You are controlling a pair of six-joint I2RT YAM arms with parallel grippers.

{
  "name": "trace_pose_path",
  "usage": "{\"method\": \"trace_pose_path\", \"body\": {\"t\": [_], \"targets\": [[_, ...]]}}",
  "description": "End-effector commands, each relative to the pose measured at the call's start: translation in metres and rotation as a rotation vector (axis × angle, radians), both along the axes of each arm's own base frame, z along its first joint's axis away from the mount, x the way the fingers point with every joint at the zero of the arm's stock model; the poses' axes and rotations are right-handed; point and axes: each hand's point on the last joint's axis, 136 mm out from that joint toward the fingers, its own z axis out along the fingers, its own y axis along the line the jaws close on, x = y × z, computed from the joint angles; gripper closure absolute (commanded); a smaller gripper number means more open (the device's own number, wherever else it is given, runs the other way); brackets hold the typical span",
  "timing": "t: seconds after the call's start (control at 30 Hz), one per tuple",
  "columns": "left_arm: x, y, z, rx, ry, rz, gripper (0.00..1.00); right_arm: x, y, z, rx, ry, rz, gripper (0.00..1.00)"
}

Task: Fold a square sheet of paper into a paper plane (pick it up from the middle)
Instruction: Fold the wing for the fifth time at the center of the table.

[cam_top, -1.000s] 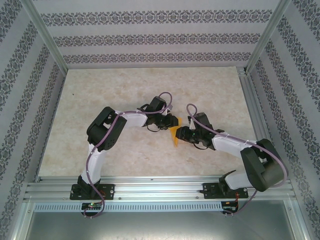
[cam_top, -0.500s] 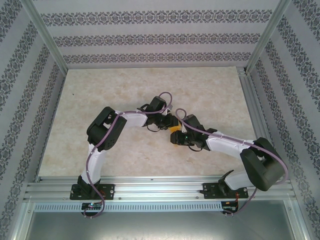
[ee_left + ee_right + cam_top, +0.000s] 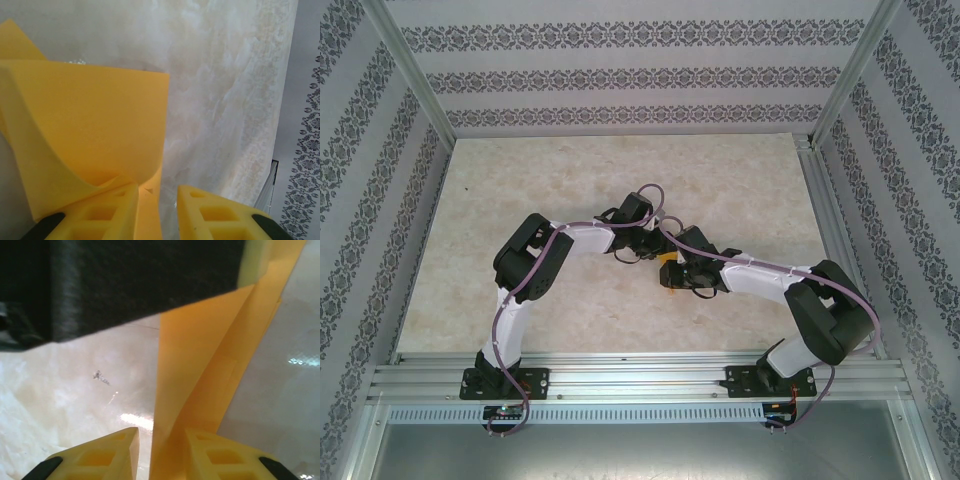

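At the near edge of the table (image 3: 520,200) the two arm bases sit on an aluminium rail (image 3: 640,380), and both arms reach inward to meet near the table's middle. There the right gripper (image 3: 673,272) reaches in from the right. The left gripper (image 3: 656,246) sits just beyond it, with the orange-yellow paper (image 3: 668,283) between them.

In the right wrist view the paper (image 3: 200,365), creased lengthwise, passes between the right gripper's (image 3: 161,437) fingers. It lies against one finger (image 3: 220,455), while bare table shows before the other (image 3: 95,460); whether it is pinched cannot be told. Its far end runs up under the dark body of the left gripper (image 3: 125,280).

In the left wrist view the left gripper's fingers stand apart around the paper (image 3: 100,125), which has one flap curling above the table. Patterned walls (image 3: 640,75) close the far side.
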Motion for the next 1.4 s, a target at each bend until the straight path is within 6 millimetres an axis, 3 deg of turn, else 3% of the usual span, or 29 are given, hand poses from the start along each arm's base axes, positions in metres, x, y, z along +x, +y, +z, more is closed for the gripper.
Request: {"method": "trace_pose_path", "body": {"t": [0.0,0.2,0.63,0.83,0.97,1.07,1.2,1.37], "targets": [[0.004,-0.008,0.008,-0.020,-0.018,-0.001,0.72,0.007,0.001,0.002,-0.027,-0.019,-0.009,0.78],[0.004,-0.009,0.012,-0.024,-0.025,-0.005,0.72,0.006,-0.003,-0.002,0.002,-0.009,-0.042,0.89],[0.005,-0.011,0.013,-0.033,-0.027,-0.015,0.71,0.007,-0.011,-0.014,0.291,0.030,-0.148,0.96],[0.005,-0.017,0.044,-0.096,-0.069,-0.036,0.67,0.009,-0.010,-0.006,0.387,0.023,-0.157,0.98],[0.003,-0.016,0.075,-0.132,-0.125,-0.050,0.62,0.012,-0.003,0.011,0.476,0.005,-0.149,0.98],[0.000,-0.015,0.084,-0.138,-0.129,-0.057,0.60,0.015,-0.003,0.021,0.540,-0.008,-0.159,0.98],[-0.003,-0.014,0.077,-0.134,-0.119,-0.062,0.61,0.017,-0.006,0.022,0.579,-0.004,-0.180,0.98],[-0.005,-0.020,0.054,-0.120,-0.078,-0.081,0.64,0.016,-0.011,0.011,0.584,0.018,-0.206,0.98]]}}
